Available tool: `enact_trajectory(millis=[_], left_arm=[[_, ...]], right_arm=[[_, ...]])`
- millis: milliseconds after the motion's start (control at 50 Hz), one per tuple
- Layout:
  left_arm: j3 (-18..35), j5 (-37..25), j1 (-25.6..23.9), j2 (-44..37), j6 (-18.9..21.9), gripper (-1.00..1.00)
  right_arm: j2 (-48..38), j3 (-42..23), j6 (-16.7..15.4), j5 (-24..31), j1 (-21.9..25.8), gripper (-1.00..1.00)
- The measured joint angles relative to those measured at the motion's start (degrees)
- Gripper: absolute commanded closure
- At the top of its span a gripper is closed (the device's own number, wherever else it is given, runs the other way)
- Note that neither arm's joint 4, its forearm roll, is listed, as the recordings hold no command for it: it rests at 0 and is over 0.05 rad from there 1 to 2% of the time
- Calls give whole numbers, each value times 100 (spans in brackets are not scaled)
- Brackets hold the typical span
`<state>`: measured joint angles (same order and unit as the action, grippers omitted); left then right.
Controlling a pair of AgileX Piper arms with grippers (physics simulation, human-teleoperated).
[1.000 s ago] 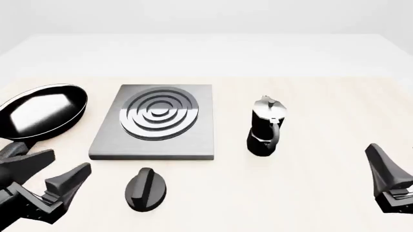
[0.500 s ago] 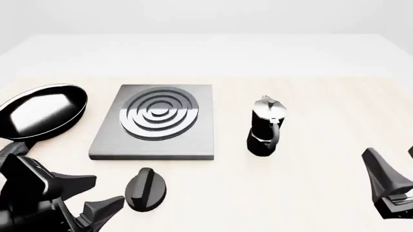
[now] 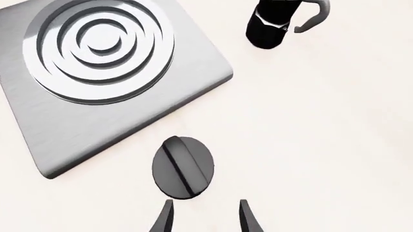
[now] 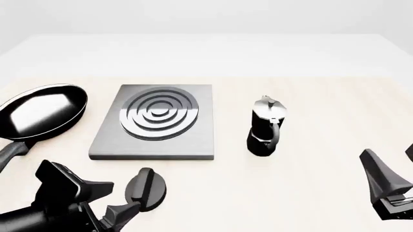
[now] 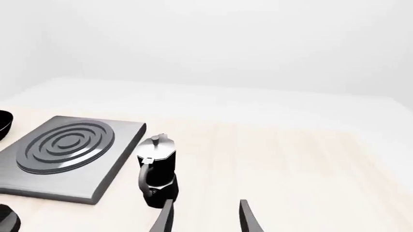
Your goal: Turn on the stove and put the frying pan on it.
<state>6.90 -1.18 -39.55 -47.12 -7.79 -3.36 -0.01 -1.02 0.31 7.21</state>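
In the front view the frying pan (image 4: 40,112) loses the left edge of its bowl to the picture's border, and its handle runs down past the same border, so the handle's end is cut off. The left gripper covers the left rim of the knob (image 4: 147,189). The right gripper (image 4: 395,169) is cut by the right edge; only one finger shows whole.

In the left wrist view the moka pot (image 3: 277,21) is cropped at the top, lid and spout out of sight, and the stove (image 3: 103,72) slab runs off the picture's edges.

In the right wrist view only slivers of the pan and the knob show at the border.
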Motion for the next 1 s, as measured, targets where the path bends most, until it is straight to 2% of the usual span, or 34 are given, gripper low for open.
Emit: enact_trajectory(millis=[540, 1000], left_arm=[[-166, 2125, 83, -2179, 60, -100], [-116, 3139, 32, -3403, 68, -100]], right_arm=[[-69, 0, -21, 4, 20, -100], [-352, 0, -90, -203, 35, -100]])
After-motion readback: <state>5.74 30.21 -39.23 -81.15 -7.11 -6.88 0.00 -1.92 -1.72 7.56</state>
